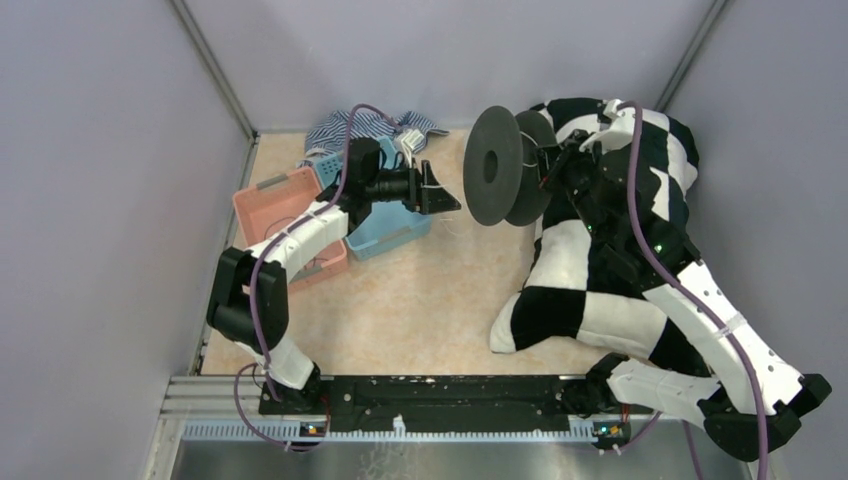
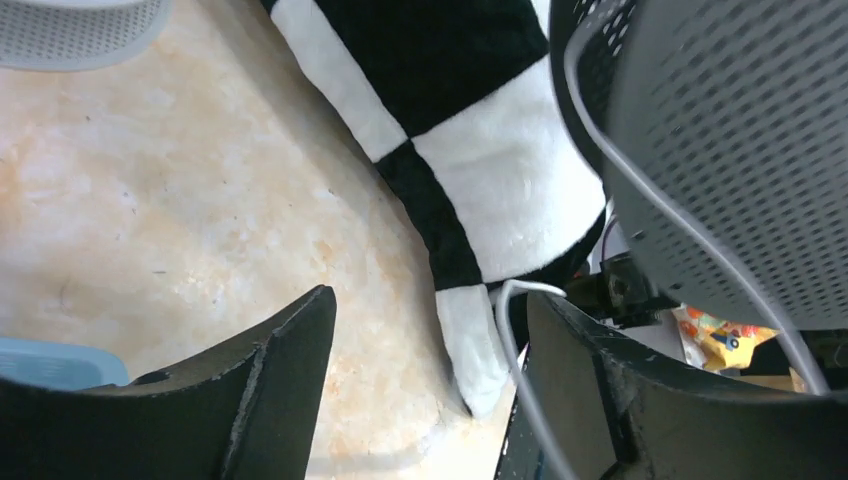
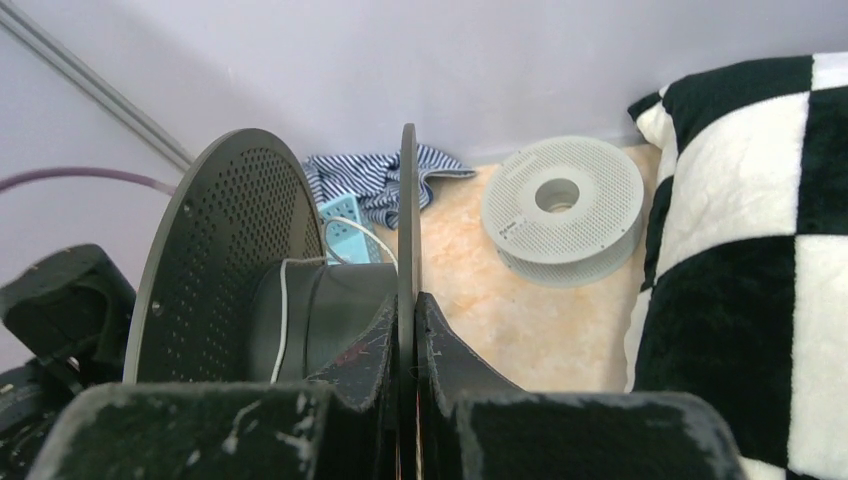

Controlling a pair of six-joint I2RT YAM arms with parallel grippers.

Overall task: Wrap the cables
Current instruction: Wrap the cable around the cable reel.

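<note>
My right gripper [image 3: 407,300] is shut on the thin flange of a black perforated spool [image 3: 215,250] and holds it upright above the table, as the top view [image 1: 495,165] also shows. A thin white cable [image 3: 283,300] lies over the spool's hub. A thin dark line beside it may be the black cable; I cannot tell. My left gripper [image 2: 430,300] is open just left of the spool [image 1: 448,195]. The white cable [image 2: 640,200] runs across the flange and down along the inner face of the left gripper's right finger [image 2: 580,380].
A black-and-white checkered pillow [image 1: 610,250] fills the right side under the right arm. A pink basket [image 1: 285,205] and a blue basket [image 1: 390,232] sit at the left. A striped cloth [image 1: 340,130] lies at the back. A white spool [image 3: 563,210] lies flat on the table.
</note>
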